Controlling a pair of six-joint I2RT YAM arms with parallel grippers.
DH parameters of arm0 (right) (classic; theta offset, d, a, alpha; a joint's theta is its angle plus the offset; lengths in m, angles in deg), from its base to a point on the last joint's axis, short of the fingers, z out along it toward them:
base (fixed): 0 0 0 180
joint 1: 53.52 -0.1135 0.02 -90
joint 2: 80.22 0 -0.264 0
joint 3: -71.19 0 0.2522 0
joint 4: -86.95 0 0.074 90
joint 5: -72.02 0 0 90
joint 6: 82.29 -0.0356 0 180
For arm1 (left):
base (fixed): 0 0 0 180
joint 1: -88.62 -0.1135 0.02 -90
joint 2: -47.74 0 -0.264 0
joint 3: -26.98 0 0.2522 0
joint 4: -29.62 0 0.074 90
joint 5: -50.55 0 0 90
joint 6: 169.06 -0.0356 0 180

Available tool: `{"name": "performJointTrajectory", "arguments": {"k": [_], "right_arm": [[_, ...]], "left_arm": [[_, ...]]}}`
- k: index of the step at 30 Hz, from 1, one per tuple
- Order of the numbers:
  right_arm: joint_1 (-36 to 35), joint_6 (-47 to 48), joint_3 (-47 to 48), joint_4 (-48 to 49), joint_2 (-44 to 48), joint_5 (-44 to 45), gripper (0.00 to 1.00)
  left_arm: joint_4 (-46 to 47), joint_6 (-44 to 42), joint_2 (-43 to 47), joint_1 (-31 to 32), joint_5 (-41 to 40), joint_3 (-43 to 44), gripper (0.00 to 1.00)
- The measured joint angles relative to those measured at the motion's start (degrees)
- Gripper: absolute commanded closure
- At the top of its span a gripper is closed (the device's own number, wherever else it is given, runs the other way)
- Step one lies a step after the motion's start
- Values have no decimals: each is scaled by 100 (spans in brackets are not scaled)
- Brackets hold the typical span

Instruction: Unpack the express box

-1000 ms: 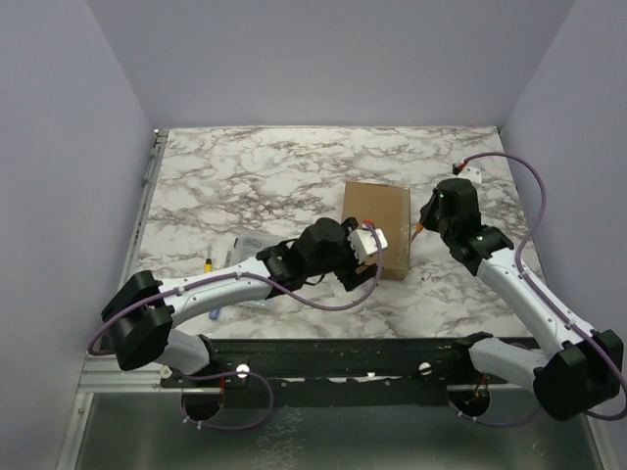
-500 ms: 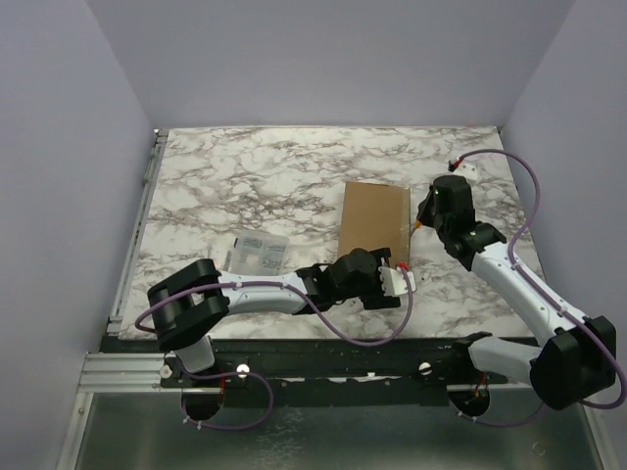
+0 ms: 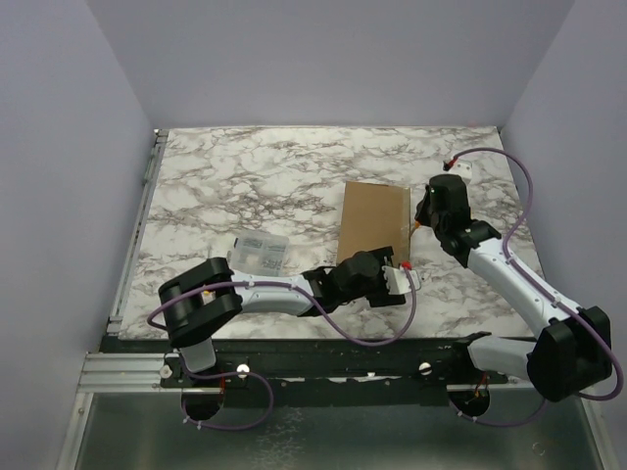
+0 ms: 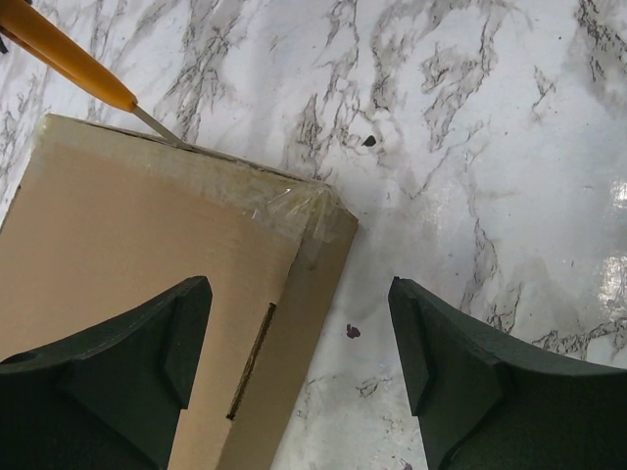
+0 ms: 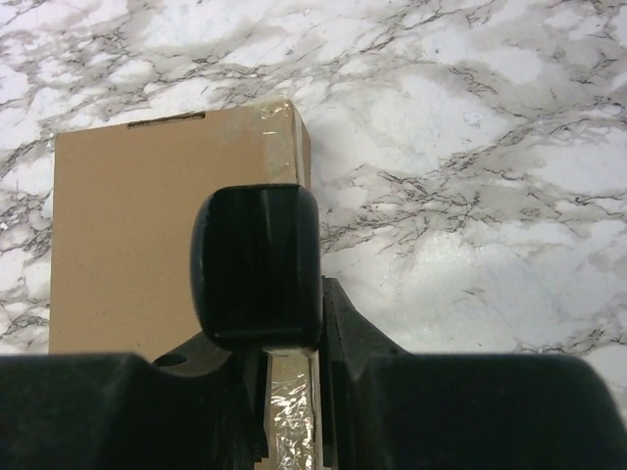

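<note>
The express box (image 3: 373, 223) is a flat brown cardboard mailer, lid shut, lying right of the table's middle. Clear tape covers its right edge. My left gripper (image 3: 400, 278) is open at the box's near right corner; in the left wrist view (image 4: 299, 377) that corner of the box (image 4: 147, 264) lies between the fingers. My right gripper (image 3: 419, 221) is shut on an orange-handled cutter (image 4: 69, 54), whose metal blade touches the taped seam at the box's right edge. In the right wrist view the cutter's black end (image 5: 257, 264) fills the jaws above the box (image 5: 127, 235).
A small clear organizer case (image 3: 259, 255) lies left of the box, near the left arm's forearm. The marble table (image 3: 255, 176) runs back to grey walls on three sides. A metal rail (image 3: 147, 196) lines the left edge.
My left gripper has swung from over the box's near end down to its near right corner. My right gripper has stayed at the box's right edge.
</note>
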Motion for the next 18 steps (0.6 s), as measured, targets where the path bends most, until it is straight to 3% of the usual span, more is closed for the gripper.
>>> {"name": "performJointTrajectory", "arguments": {"k": [8, 18], "right_arm": [[0, 55, -107, 39, 4, -72, 100], [-17, -13, -483, -136, 529, -452, 100]], "left_arm": [[216, 173, -522, 15, -444, 136, 20], [632, 693, -1084, 22, -1360, 337, 39]]}}
